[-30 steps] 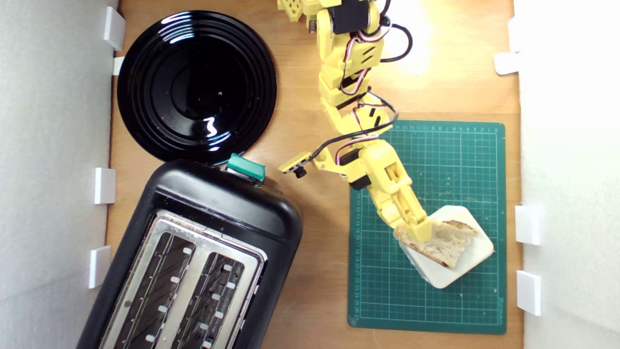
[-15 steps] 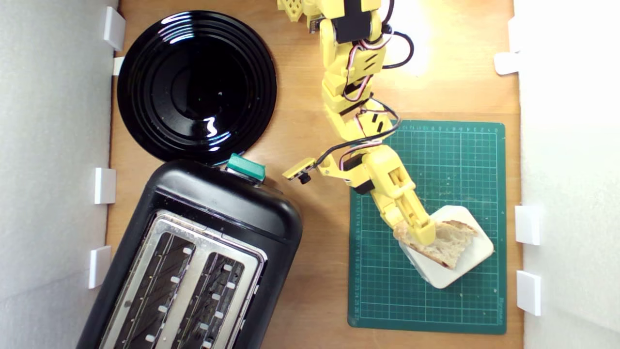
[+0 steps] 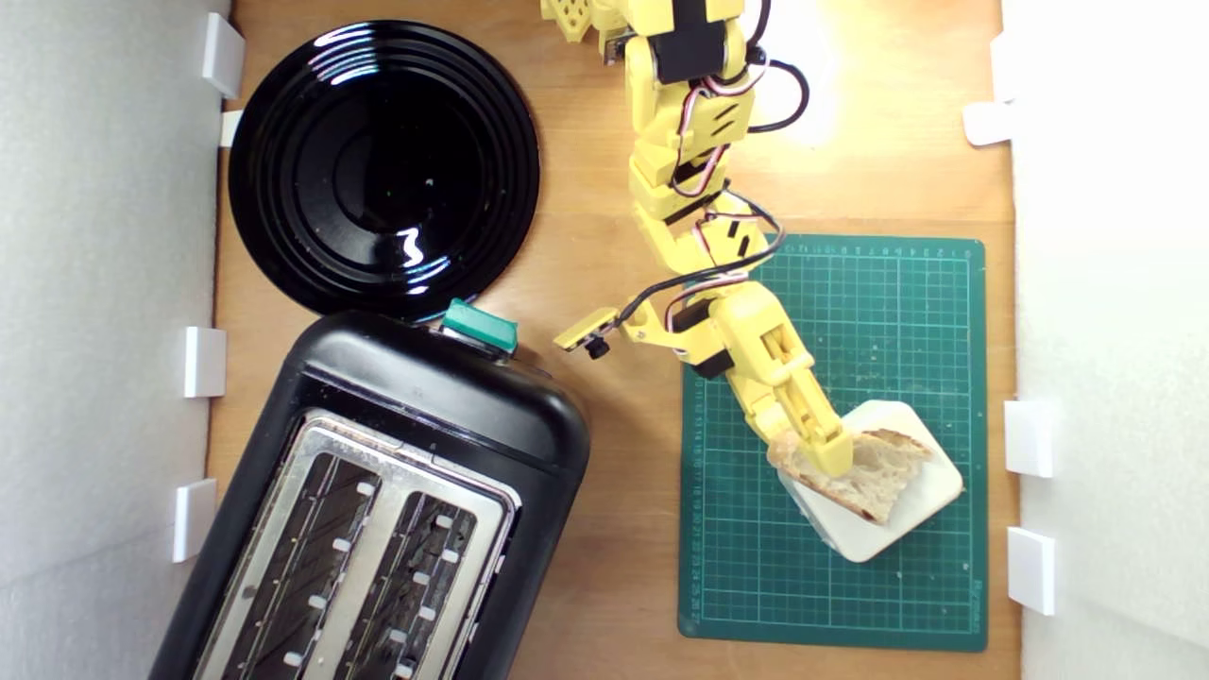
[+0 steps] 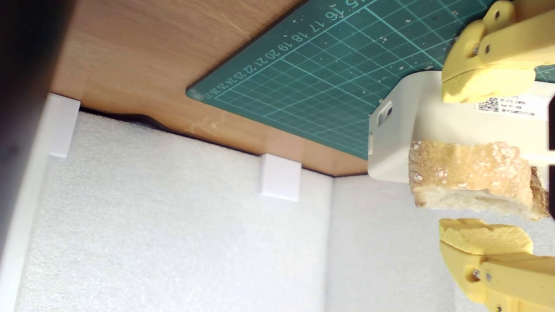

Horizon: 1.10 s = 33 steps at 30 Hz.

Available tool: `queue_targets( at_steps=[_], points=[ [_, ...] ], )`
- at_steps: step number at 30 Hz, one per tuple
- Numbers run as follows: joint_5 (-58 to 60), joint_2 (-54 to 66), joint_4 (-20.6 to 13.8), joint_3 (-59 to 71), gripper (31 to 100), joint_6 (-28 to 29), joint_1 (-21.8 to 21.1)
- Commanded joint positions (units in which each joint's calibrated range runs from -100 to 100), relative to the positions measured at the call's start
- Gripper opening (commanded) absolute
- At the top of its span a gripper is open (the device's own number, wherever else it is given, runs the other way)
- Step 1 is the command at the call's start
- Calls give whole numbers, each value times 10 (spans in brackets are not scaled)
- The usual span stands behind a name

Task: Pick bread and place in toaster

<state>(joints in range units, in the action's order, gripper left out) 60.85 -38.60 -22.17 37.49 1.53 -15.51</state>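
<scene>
pincer (image 4: 485,164): parted, fingers either side of the bread (image 4: 470,180), not pressing it (gap shows in wrist view) | bread: on white block (image 3: 907,515) atop green mat (image 3: 907,312) | toaster (image 3: 378,510): well apart, exterior view's left, slots bare

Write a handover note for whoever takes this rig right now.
Gripper: open, jaws straddling the bread and the edge of the white block, not yet closed.
Bread: lying on the white block on the green cutting mat, at the exterior view's right.
Toaster: at the exterior view's lower left, both slots empty.
Done: approach to the bread.
Left: close on the bread alone, lift, carry it over, drop it into a slot.
</scene>
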Motion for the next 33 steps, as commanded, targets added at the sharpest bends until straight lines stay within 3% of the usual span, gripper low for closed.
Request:
queue_targets(
  at_steps=[1, 15, 33],
  points=[
    [0, 13, 5, -24, 772, -2, -8],
    [0, 13, 5, -21, 641, 1, -8],
    [0, 20, 5, -18, 575, 1, -7]
  ],
)
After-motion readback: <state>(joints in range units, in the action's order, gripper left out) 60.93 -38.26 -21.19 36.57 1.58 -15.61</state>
